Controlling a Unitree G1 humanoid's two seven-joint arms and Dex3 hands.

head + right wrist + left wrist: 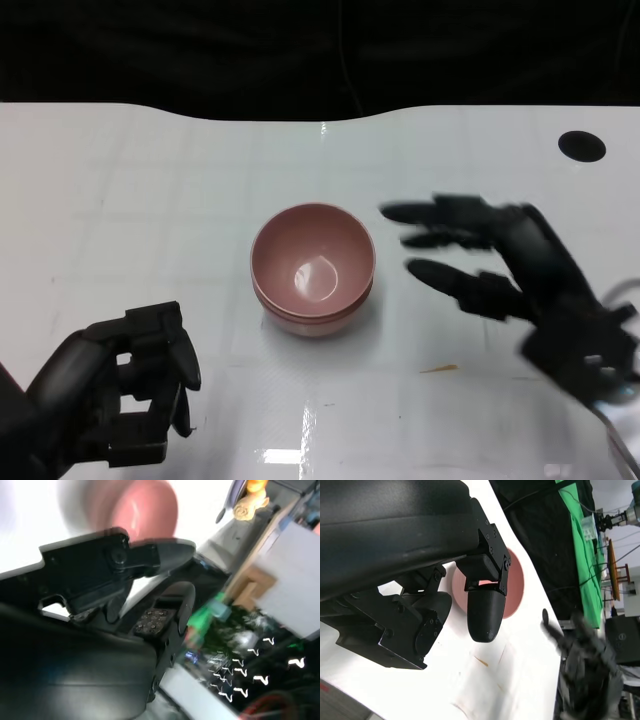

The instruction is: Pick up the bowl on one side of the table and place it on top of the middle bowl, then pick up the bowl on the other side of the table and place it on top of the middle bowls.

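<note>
Nearest me, at the near left edge of the table [120, 230], my left hand [135, 385] rests with its fingers curled inward and nothing in them.

At mid depth on the right, my right hand [500, 265] hovers above the table with its fingers spread apart toward the bowls. It holds nothing and sits just beside the stack, not touching it.

At the table's centre stands the bowl stack [312, 268]. I see no bowl on either side, so I judge that both side bowls are already placed. Two rims show at the stack's edge; I cannot tell whether a third sits inside. What remains, in my judgement, is only to pull the right hand clear.

The bowls are pink, round and glossy, nested evenly and upright, with a light reflection in the top bowl's bottom.
</note>
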